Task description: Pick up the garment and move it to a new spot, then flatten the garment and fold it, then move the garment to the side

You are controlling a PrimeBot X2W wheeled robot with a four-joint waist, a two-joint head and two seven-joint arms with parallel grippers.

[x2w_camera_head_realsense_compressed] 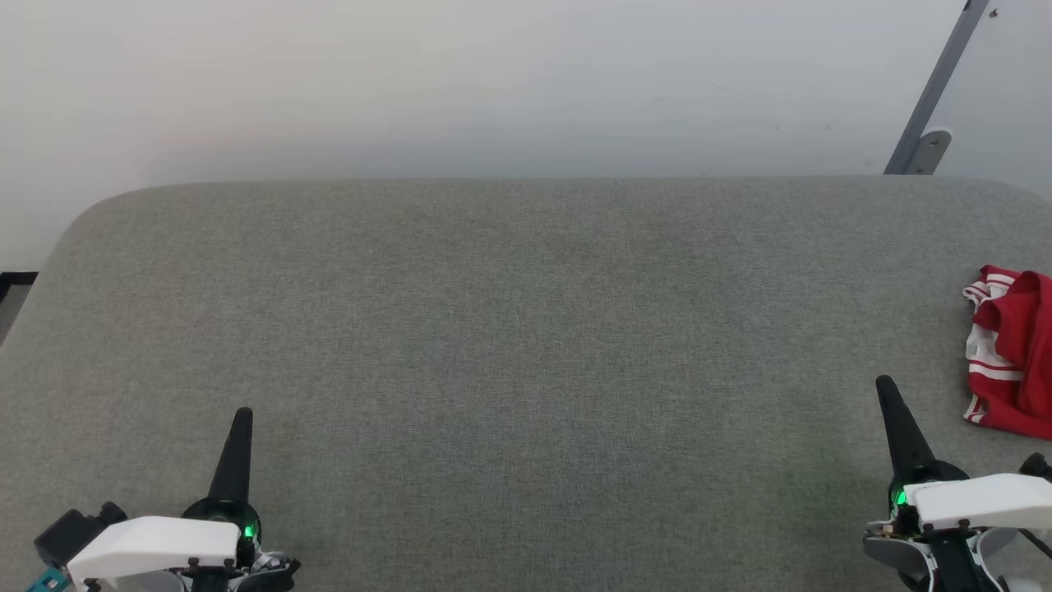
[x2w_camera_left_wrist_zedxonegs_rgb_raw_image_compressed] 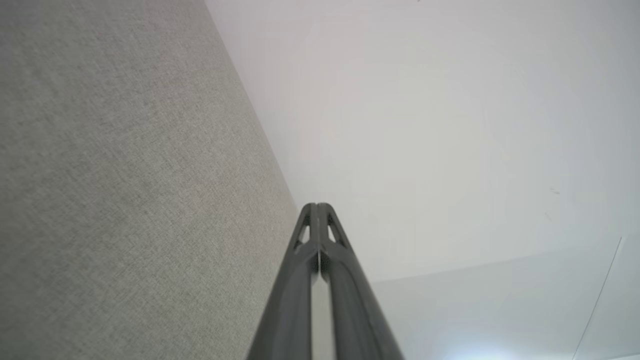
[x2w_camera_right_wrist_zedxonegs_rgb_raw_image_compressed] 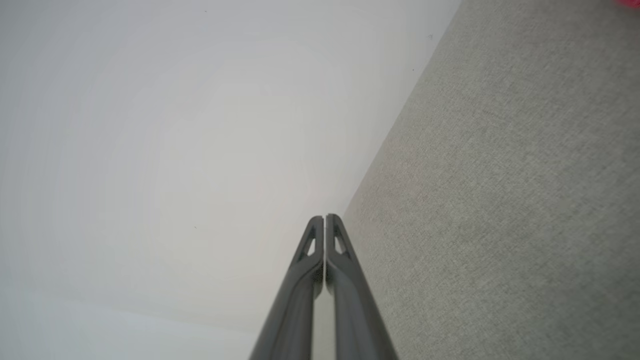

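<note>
The garment [x2w_camera_head_realsense_compressed: 1015, 353] is a crumpled heap of bright red fabric with white striped bands, lying at the far right edge of the grey felt surface [x2w_camera_head_realsense_compressed: 526, 329] and cut off by the head view's border. A sliver of its red [x2w_camera_right_wrist_zedxonegs_rgb_raw_image_compressed: 629, 3] shows at the top right corner of the right wrist view. My right gripper [x2w_camera_head_realsense_compressed: 886, 386] is shut and empty, a short way left of and below the garment. My left gripper [x2w_camera_head_realsense_compressed: 242, 413] is shut and empty at the lower left, far from the garment. Both wrist views show the fingertips pressed together, left gripper [x2w_camera_left_wrist_zedxonegs_rgb_raw_image_compressed: 316, 206] and right gripper [x2w_camera_right_wrist_zedxonegs_rgb_raw_image_compressed: 324, 218].
The grey felt surface has rounded far corners and ends at a pale wall [x2w_camera_head_realsense_compressed: 493, 82]. A grey metal bracket [x2w_camera_head_realsense_compressed: 929, 123] leans against the wall at the far right. A dark gap [x2w_camera_head_realsense_compressed: 16, 284] lies past the left edge.
</note>
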